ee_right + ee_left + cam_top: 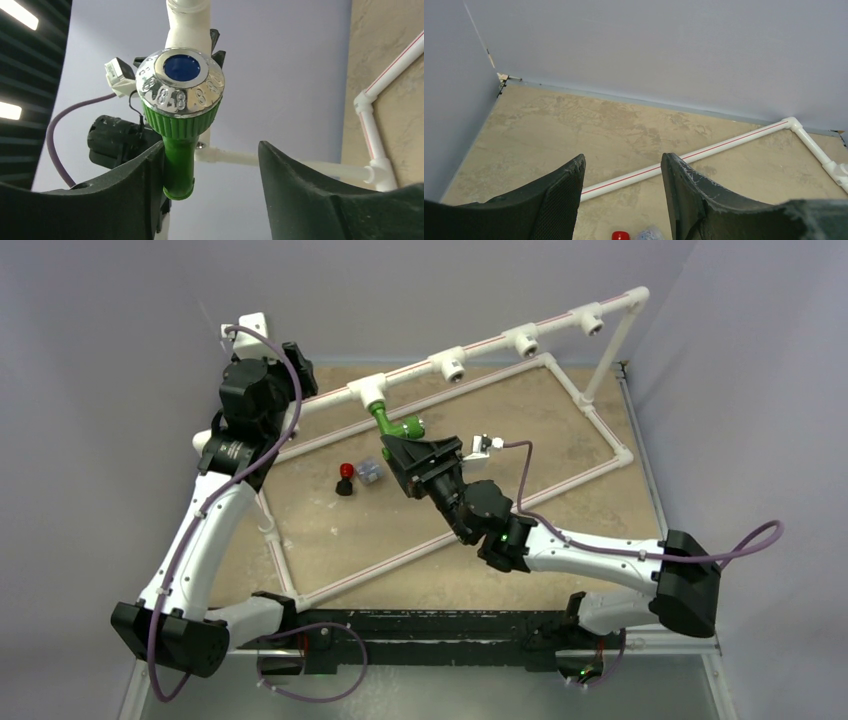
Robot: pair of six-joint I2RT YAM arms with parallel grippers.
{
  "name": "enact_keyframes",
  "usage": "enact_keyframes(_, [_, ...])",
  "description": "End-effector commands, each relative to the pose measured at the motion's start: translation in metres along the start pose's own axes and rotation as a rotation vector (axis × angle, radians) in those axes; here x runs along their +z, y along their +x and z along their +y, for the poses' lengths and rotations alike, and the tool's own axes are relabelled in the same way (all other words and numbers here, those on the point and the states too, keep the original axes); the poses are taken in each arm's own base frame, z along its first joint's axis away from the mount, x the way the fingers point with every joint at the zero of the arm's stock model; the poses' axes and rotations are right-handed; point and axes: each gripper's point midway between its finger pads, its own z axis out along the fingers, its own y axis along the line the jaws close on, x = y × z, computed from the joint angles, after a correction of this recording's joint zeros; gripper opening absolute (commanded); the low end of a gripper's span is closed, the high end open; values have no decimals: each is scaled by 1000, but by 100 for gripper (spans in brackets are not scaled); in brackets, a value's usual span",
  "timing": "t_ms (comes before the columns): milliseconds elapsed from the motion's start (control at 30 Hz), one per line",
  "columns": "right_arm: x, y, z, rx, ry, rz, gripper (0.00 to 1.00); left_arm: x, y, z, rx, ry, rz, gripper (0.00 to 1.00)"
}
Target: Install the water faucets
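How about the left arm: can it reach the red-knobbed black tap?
Probably yes: the open left pincer faces the back wall, the black tap far below it, nothing between them; the right pincer is at the green tap.

Green faucet (403,427), black faucet (345,480) (two total); four tee fittings (452,365).

Mounted faucet (397,425) on the pipe frame (480,348); loose faucet lies left.

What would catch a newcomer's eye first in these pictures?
The green faucet hangs from a tee of the raised white pipe frame, with the right gripper open around it. On the tan mat lies a black faucet with a red knob, not yet installed.
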Motion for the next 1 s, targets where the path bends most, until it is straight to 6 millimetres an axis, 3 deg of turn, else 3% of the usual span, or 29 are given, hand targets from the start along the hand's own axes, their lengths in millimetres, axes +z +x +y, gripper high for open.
enact_keyframes(0, [-13, 1, -2, -144, 0, 45, 70, -18, 65, -16, 52, 87, 246, 56])
enact_keyframes(367, [-40, -22, 12, -588, -88, 42, 73, -17, 66, -16, 52, 87, 247, 56])
enact_keyframes(700, [-50, -33, 48, -1340, -278, 63, 72, -16, 67, -17, 52, 89, 249, 56])
enact_keyframes(967, [-58, -36, 54, -1948, -430, 60, 77, -17, 66, -16, 55, 87, 247, 56])
